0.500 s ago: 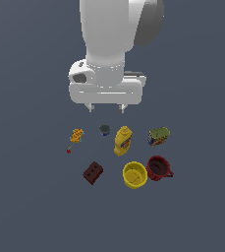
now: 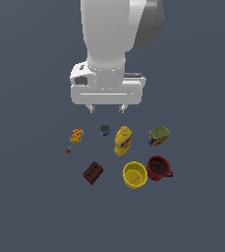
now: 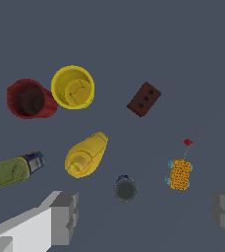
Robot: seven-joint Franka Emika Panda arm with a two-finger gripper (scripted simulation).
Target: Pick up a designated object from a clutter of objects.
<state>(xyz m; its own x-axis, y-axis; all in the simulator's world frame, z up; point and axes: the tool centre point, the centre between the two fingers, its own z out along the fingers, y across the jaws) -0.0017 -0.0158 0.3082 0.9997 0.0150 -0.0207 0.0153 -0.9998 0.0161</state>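
While the small dark grey cup stands untouched on the floor, we log it as sitting below our claw, roughly under the gap between the two fingers and well clear of them. In the wrist view the same cup lies between the two finger pads, nearer one than the other.

Claw: released, fingers spread wide, nothing held, hanging above the clutter.

Hazards, as we judge them:
- Mustard bottle, standing just beside the cup. If we descend off-centre, the finger on that side may land on the bottle or shove it into the cup.
- The cup is the smallest item and round; a pinch that is not centred could squirt it sideways or tip it.
- Orange toy, on the cup's other side, stands further off and looks a lesser risk.

Containers and contents:
- Small cup: interior dark; we cannot tell whether anything is in it.
- Yellow bowl, beyond the bottle: open side up, no loose item visible inside.
- Dark red mug, touching or almost touching the bowl: interior dark, appears empty.
- Green-blue can, upright, closed.

Also present: brown holed brick, well apart from the claw.
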